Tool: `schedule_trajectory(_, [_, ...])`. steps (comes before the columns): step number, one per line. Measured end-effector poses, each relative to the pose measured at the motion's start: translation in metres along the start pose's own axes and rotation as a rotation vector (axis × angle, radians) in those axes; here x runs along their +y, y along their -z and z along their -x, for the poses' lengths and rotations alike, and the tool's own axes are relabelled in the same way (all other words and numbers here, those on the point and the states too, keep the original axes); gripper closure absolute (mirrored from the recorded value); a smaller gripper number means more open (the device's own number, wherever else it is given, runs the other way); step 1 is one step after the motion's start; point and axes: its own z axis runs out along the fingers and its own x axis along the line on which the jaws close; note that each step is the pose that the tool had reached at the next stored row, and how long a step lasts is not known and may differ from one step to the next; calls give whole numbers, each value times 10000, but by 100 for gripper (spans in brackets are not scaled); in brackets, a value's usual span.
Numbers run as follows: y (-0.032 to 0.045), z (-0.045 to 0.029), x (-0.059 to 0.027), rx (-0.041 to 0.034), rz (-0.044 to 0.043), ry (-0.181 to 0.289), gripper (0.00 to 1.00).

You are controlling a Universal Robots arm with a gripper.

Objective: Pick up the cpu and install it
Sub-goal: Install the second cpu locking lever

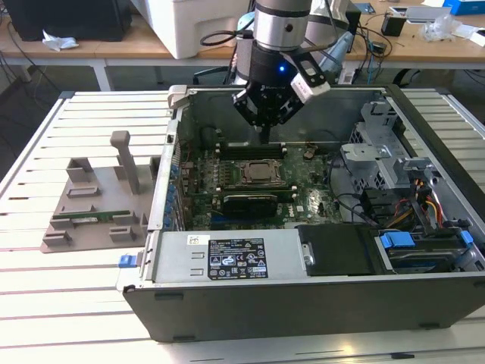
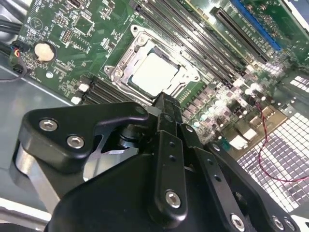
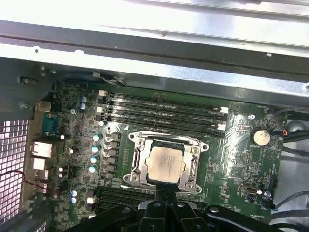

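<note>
The cpu [image 3: 165,163] lies in its socket [image 3: 136,170]; light, stiff, fragile, best held by edges. Gripper [image 2: 166,104] jaws closed, empty.

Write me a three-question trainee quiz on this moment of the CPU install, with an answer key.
1. True or false: the cpu is lying on the grey tray outside the case.
2. Where is the gripper? A) above the motherboard inside the open computer case; B) over the grey tray; C) outside the case at the exterior view's right.
3. Fill in: in both wrist views the silver-topped cpu sits inside the metal frame of the ____.

Key: 1 false; 2 A; 3 socket.
</note>
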Motion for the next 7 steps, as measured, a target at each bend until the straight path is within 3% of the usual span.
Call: schedule_trajectory(7, [14, -1, 0, -1, 0, 0, 89])
